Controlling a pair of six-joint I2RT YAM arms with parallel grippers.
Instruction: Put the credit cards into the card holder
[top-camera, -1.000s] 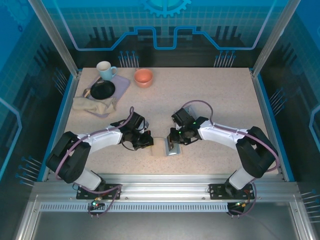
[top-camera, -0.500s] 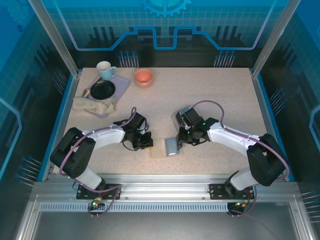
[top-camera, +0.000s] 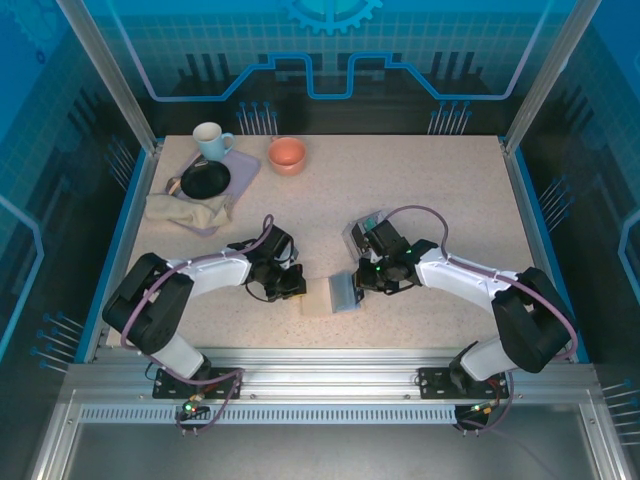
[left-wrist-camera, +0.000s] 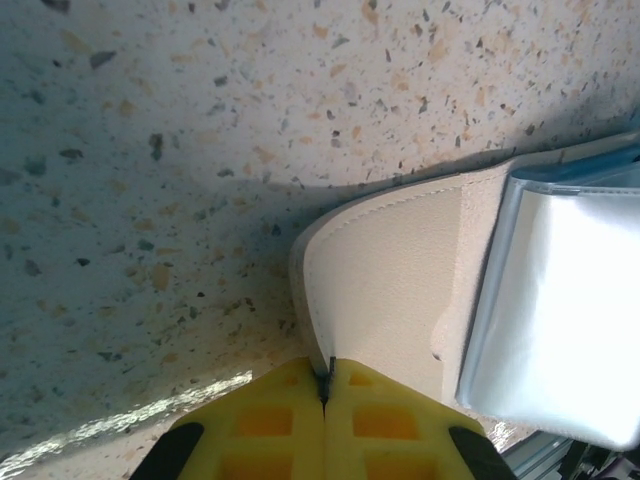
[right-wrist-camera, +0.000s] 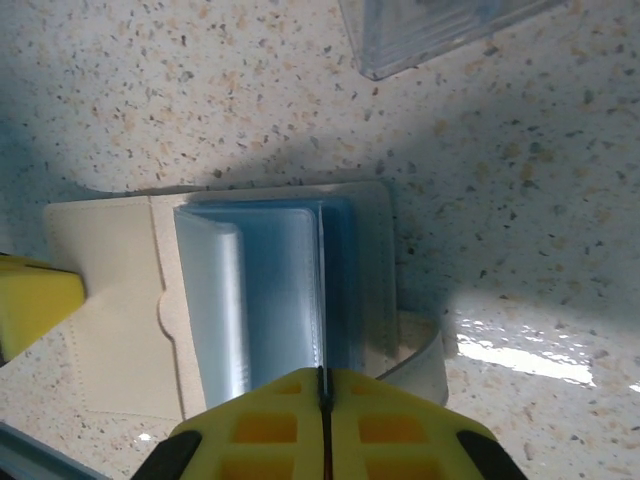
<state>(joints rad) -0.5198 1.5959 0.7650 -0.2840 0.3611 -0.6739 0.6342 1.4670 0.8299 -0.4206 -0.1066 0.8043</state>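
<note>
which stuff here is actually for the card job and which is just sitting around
For the job: card holder, pinched by left gripper and right gripper; possibly clear box too (contents unclear).

Just lying about: mug, orange bowl, black dish, cloth.

You see card holder (right-wrist-camera: 110, 300): matt beige leather-look, stitched edge; inner sleeves (right-wrist-camera: 265, 300) glossy clear plastic; surface (left-wrist-camera: 150, 150) smooth speckled stone-look, slight sheen.
</note>
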